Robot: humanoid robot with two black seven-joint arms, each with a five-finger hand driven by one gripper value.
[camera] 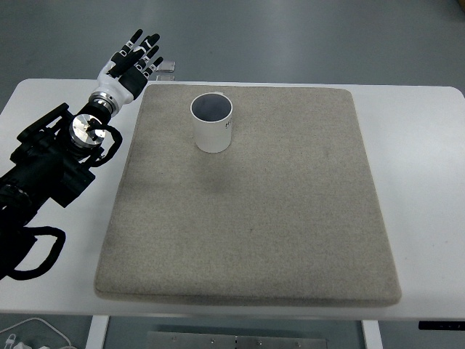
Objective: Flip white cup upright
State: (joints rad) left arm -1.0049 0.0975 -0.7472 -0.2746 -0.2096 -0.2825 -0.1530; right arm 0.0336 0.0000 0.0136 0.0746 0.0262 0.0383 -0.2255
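White tabletop (421, 182), grey mat (247, 218); white cup (212, 122) upright near mat's far edge; left hand (134, 62) spread wide, empty, far-left corner, should retreat without knocking it

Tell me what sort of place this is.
Probably a robotics lab or test bench: a white table on a grey floor, a grey felt mat holding only a white cup, and the robot's left hand open beside the mat.
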